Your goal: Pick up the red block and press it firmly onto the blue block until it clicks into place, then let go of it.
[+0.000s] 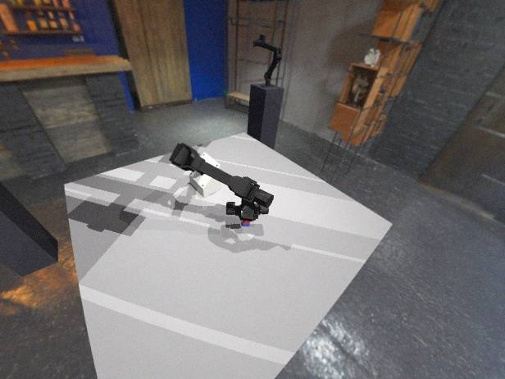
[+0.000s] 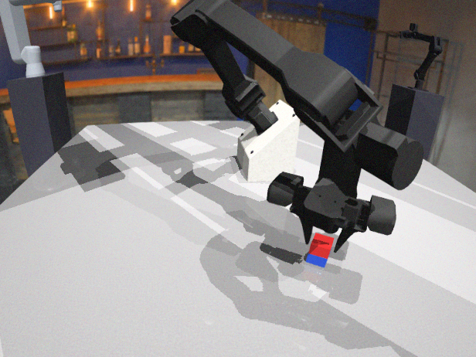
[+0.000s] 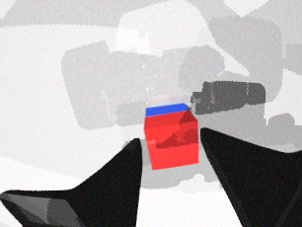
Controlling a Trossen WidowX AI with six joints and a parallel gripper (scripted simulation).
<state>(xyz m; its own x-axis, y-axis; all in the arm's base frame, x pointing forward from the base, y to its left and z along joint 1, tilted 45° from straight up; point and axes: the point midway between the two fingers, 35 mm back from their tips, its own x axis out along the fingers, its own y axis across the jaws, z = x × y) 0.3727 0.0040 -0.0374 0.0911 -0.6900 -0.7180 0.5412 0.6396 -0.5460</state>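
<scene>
Item, one red block (image 1: 246, 223) (image 2: 321, 246) (image 3: 173, 143): we are finding it directly on top of the blue block (image 1: 246, 225) (image 2: 317, 260) (image 3: 166, 110), their sides nearly in line; whether the joint is fully seated, we cannot tell. The blue block is resting on the pale table (image 1: 184, 287) (image 2: 116, 270) (image 3: 39, 59).

Item, one black gripper (image 1: 247, 212) (image 2: 321, 247) (image 3: 171, 138), open: its fingers are standing on either side of the red block, with narrow gaps showing in the wrist view, and are gripping nothing.

Item, one white angled base (image 1: 203, 185) (image 2: 274, 158), holding the foot of the black arm (image 1: 217, 172) (image 2: 309, 73).

Item, one open-fronted wooden box (image 1: 376, 84), at the wall: we are seeing a pale, blurred object (image 1: 361, 88) inside and a whitish ornament (image 1: 372, 57) standing on top.

Item, wall shelves (image 1: 41, 32) (image 2: 135, 57), carrying bottles (image 1: 51, 20) (image 2: 147, 44) in rows; their contents are staying too blurred for us to list.
</scene>
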